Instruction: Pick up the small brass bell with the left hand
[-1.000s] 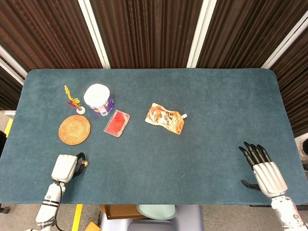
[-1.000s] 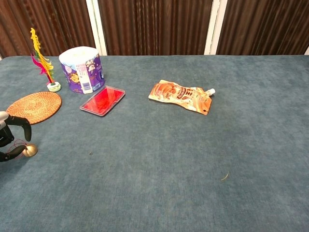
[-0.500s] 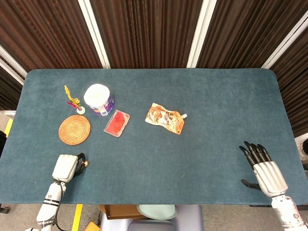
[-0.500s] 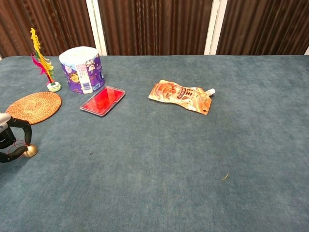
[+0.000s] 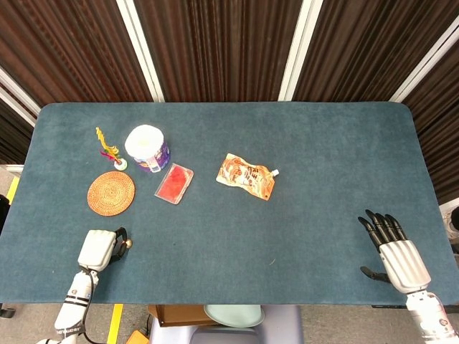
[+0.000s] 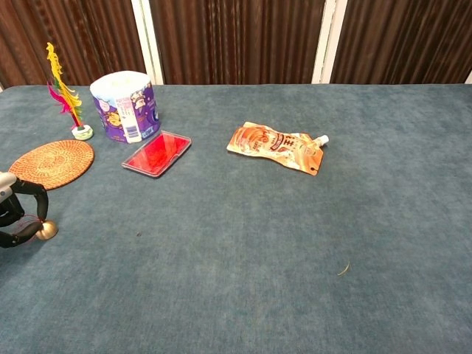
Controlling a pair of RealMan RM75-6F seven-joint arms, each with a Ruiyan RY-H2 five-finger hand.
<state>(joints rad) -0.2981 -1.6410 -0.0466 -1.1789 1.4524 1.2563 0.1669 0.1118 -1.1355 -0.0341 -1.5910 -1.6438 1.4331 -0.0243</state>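
Left hand [image 6: 16,215] is curling its dark fingers [image 6: 33,193] around the small brass bell [image 6: 46,231], pinching it at its fingertips just above the worktop [image 6: 258,243]. Right hand [image 5: 393,251] is lying flat, fingers spread, holding nothing.

Left hand [image 6: 13,214] cropped at frame edge

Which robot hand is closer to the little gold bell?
The left robot hand. Its fingers curl around the brass bell at the table's near left edge. The right robot hand rests far off, near the opposite side.
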